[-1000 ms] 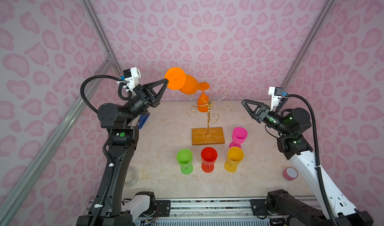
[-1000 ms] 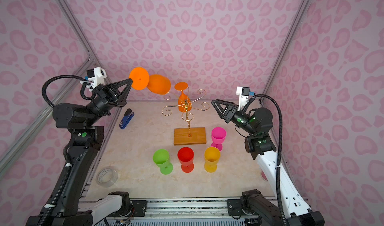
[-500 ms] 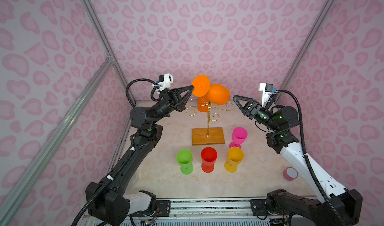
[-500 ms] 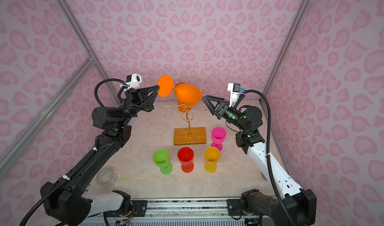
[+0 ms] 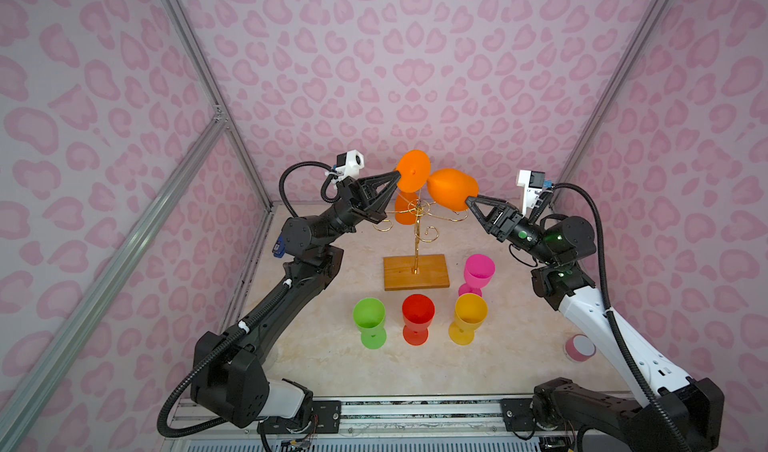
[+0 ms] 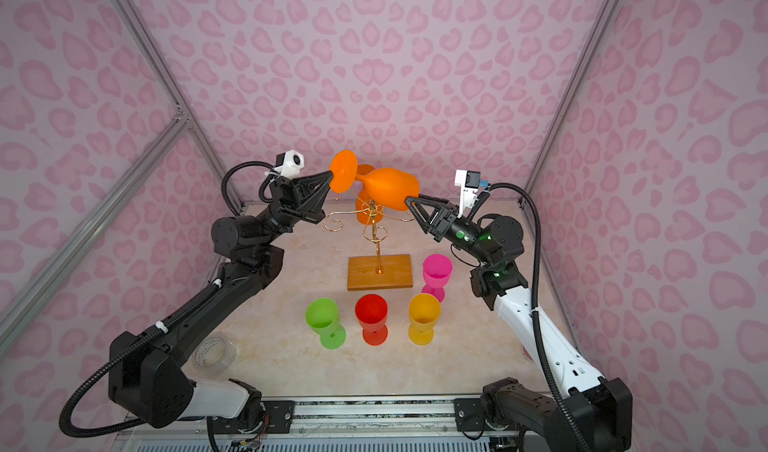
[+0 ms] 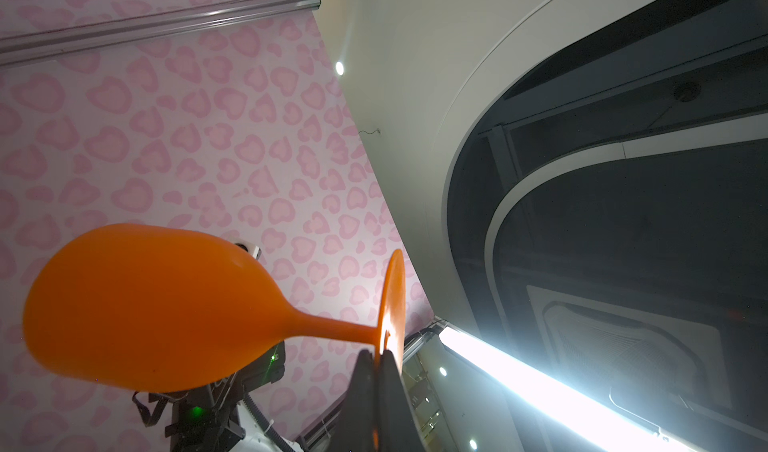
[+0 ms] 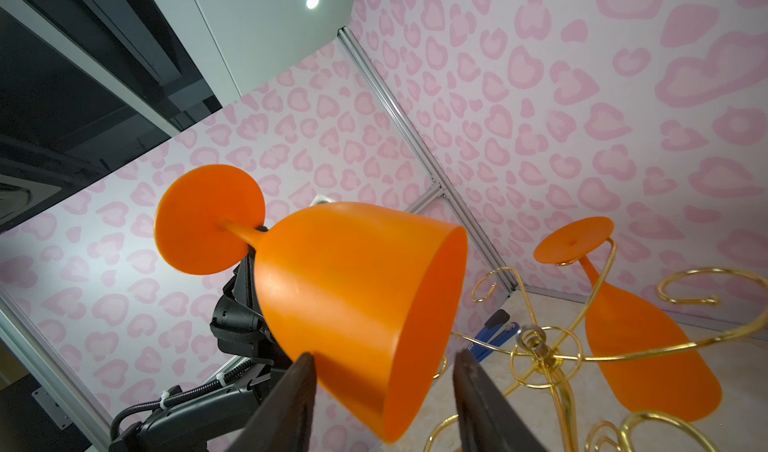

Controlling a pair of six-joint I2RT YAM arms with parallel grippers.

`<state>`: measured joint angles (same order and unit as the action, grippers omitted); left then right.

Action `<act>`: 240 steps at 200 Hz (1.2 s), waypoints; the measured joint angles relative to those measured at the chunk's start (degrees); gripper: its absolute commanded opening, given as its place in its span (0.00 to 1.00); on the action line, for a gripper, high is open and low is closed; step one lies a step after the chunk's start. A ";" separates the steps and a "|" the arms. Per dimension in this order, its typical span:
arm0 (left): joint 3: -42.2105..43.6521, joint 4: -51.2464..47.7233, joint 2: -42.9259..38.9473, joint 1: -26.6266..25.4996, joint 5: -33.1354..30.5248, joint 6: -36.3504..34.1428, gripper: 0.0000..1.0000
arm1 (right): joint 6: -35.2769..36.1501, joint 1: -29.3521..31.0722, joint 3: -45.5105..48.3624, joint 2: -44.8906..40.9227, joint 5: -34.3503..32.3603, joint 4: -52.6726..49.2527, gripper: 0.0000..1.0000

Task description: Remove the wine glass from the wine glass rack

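Left end effector [image 5: 397,174] clamped on orange wine glass [image 5: 452,188] foot — glass sideways, off the wine glass rack [image 5: 416,272] below; right end effector [image 5: 468,200] apart, straddling bowl rim — likely handover.

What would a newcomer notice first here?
An orange wine glass lies sideways in mid-air just above the wine glass rack, pinched by its foot in the left gripper. The right gripper has its open fingers flanking the bowl's rim. A second orange glass hangs upside down on the rack.
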<state>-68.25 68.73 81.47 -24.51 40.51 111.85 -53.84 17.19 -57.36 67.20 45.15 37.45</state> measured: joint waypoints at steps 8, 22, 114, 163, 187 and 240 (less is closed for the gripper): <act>0.02 0.68 0.35 -0.24 -0.13 0.87 0.02 | -0.72 0.00 0.39 0.09 0.17 1.31 0.49; 0.02 2.03 0.92 -0.46 -0.46 1.46 0.02 | -1.90 0.00 1.07 0.33 0.70 3.96 0.48; -0.37 8.02 4.04 -1.36 -2.10 6.60 0.02 | -9.40 -0.09 2.80 1.88 3.58 18.62 0.22; -0.68 8.59 4.96 -1.84 -2.69 7.19 0.29 | -11.58 0.07 3.30 1.77 5.27 24.81 0.07; -1.51 9.14 5.25 -2.12 -2.01 6.95 0.42 | -11.93 -0.50 3.67 1.36 5.11 24.74 0.00; -2.34 8.70 5.18 -2.12 1.09 2.10 0.48 | -10.32 -6.27 2.58 -4.74 3.69 18.45 0.00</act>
<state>-70.59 77.43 86.65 -26.63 41.60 113.95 -64.16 10.92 -54.78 62.46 48.84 55.90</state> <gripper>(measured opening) 0.474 0.049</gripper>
